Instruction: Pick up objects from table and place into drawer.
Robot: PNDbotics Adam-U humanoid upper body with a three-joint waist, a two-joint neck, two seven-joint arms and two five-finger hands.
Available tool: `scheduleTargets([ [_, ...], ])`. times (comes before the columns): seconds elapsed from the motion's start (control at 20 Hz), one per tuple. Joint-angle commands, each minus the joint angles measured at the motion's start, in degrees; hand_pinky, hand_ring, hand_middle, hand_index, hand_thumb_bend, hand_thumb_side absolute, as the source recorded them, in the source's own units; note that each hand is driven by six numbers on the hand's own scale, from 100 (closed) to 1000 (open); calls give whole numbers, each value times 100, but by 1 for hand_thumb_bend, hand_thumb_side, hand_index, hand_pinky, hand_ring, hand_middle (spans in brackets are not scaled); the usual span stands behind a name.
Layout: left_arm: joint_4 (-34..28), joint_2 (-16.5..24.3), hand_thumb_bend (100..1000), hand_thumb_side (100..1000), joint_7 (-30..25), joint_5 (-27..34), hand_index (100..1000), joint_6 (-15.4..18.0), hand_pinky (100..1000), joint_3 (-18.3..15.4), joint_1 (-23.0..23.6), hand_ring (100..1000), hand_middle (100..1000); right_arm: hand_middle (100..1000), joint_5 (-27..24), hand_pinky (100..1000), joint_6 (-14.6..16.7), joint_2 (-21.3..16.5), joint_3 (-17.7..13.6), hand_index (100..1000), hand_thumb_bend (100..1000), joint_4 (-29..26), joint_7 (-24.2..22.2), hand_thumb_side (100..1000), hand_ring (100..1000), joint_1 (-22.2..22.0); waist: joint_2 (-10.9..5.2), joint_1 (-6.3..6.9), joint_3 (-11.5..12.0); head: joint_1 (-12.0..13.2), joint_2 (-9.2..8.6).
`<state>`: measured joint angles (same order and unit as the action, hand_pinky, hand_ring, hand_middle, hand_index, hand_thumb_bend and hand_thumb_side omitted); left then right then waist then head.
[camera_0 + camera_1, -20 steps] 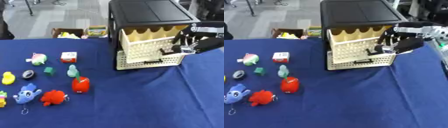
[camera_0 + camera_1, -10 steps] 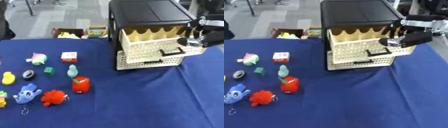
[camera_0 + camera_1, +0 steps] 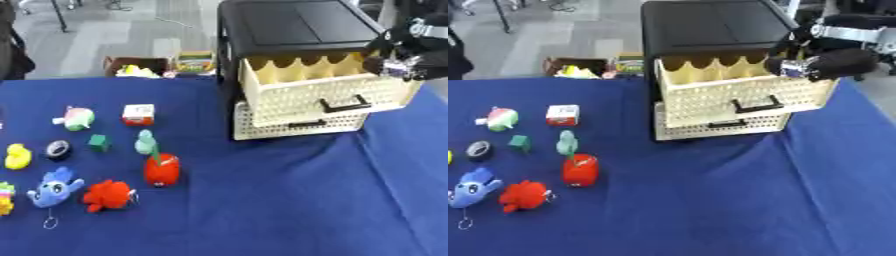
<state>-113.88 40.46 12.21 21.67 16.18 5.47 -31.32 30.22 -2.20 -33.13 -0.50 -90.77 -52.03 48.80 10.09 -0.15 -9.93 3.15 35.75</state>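
- The right robot hand [image 3: 802, 65] is seen at the right end of the pulled-out upper drawer [image 3: 741, 92] — whether its fingers are curled cannot be told.
- Toys are spread on the blue tabletop [image 3: 262, 200] left of the drawer unit [image 3: 297, 30] — a red plush [image 3: 162, 169] among them.

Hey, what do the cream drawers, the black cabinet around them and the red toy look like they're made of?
The cream drawers look like moulded plastic: perforated fronts, scalloped rim on the open upper one. The black cabinet seems smooth plastic too, with a slight sheen on top. The red toy looks soft and matte, likely plush, though rubber can't be ruled out.
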Motion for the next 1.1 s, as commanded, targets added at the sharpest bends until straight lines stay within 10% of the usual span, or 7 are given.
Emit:
scheduleTargets([
  [0.05, -71, 143, 100, 744, 24, -13, 802, 14, 621, -76, -53, 866, 705, 484, 62, 226, -139, -77, -263, 812, 235, -270, 173, 937, 360, 165, -95, -1, -8, 32, 23],
  [0.65, -71, 102, 100, 745, 23, -81, 801, 32, 622, -56, -54, 869, 706, 440, 1000, 339, -1156, 359, -111, 747, 218, -458, 4253, 1000, 420, 618, -38, 41, 227, 26, 40],
  [1.1, -71, 49, 100, 747, 5, -134, 800, 22, 623, -25, -54, 871, 705, 526, 1507, 469, -1377, 750, 269, 775, 177, -480, 5705, 1000, 499, 855, 6, 71, 369, 45, 10],
])
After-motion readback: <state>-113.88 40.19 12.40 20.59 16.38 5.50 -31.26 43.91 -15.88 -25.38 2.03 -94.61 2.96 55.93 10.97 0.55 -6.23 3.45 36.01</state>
